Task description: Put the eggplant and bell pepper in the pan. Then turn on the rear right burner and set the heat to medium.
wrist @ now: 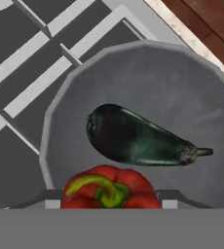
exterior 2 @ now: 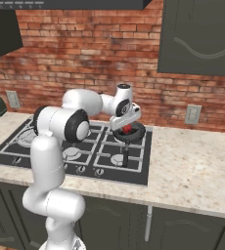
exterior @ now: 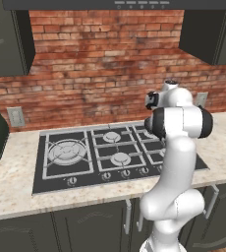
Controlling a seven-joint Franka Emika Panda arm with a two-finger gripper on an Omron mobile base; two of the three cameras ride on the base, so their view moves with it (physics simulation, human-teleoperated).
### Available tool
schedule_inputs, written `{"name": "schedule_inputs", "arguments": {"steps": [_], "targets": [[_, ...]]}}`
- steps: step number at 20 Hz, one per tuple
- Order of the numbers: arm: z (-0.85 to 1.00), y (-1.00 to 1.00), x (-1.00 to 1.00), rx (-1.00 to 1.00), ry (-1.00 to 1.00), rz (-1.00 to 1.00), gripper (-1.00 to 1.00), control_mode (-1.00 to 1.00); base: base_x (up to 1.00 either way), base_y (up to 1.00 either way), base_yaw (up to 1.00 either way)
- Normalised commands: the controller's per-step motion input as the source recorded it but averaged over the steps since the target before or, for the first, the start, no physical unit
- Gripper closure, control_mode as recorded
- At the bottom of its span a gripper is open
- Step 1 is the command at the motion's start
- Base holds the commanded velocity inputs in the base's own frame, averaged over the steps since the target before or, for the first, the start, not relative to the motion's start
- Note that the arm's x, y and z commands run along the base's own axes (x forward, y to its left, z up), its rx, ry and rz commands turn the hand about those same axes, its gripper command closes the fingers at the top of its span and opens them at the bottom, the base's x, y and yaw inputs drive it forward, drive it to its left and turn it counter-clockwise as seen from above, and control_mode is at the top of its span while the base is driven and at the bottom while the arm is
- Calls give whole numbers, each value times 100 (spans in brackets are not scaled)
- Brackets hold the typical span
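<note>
Holding the bell pepper (wrist: 111, 189) above the pan (wrist: 75, 97), the pincer (exterior 2: 127, 130) is clenched on it, jaws pressed to its sides at the bottom of the hand view. Main risk, as I judge it: letting go from too high, so the pepper bounces off the eggplant (wrist: 138, 138) and rolls over the low rim onto the hob (exterior: 61, 177) or the table (exterior 2: 192, 161). It hangs nearer the pan's edge than its middle in the hand view, w/ little margin on that side. A hard drop could also nudge the pan on its grate, since it sits at the hob's right rear, near the brick wall (exterior 2: 85, 58). Later risk: picking the wrong knob (exterior: 71, 181) from the front row, as they look alike. Contents: pan holds the eggplant only, lying on its side roughly across the middle, stem toward the right rim in the hand view; pepper not yet inside. In the right base view the pan's handle (exterior 2: 125, 156) points toward the front edge.
</note>
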Motion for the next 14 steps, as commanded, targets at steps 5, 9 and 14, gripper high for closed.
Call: {"name": "schedule_inputs", "arguments": {"steps": [5, 9, 14], "targets": [[-24, -3, 20, 3, 0, 0, 100, -100, 0, 0, 0], [-19, -7, 23, 4, 0, 0, 100, -100, 0, 0, 0], [-17, -10, 26, 5, 0, 0, 100, -100, 0, 0, 0]]}}
